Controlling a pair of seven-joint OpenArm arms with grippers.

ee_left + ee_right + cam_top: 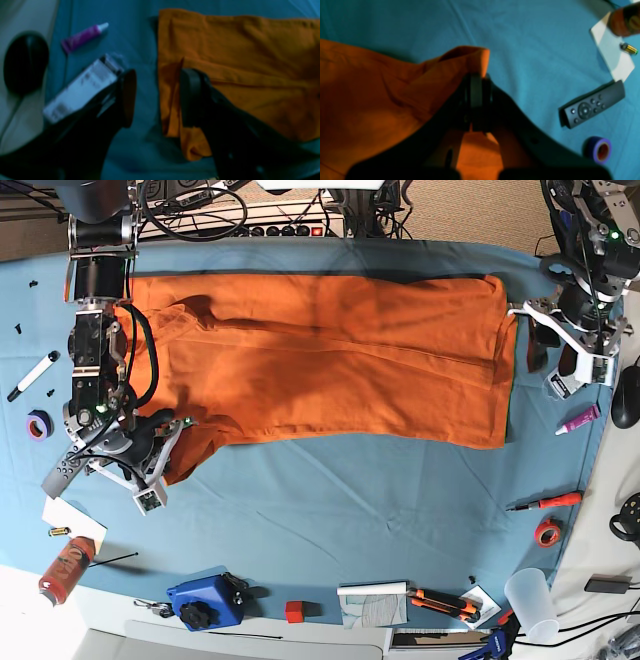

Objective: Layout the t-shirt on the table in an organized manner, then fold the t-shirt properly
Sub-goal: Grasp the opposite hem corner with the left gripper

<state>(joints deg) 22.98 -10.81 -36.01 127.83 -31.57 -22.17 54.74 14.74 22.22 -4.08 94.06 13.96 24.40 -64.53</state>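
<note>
The orange t-shirt (pixel 320 360) lies spread lengthwise across the far half of the table (pixel 330 520). In the base view my right gripper (pixel 172 448) is at the shirt's lower left corner. The right wrist view shows this gripper (pixel 476 100) shut on a raised fold of the t-shirt (pixel 395 100). My left gripper (pixel 548 358) hangs at the shirt's right edge. In the left wrist view it (pixel 160 98) is open, one finger over the blue cloth and the other over the t-shirt (pixel 250 75). It does not touch the fabric.
Beside the left gripper lie a purple tube (pixel 83 37), a white box (pixel 80 90) and a black mouse (pixel 25 62). Near the right gripper are a remote (pixel 592 107), a purple tape roll (pixel 600 148) and white paper (pixel 611 55). A red screwdriver (pixel 545 502) and a blue box (pixel 205 603) lie nearer the front.
</note>
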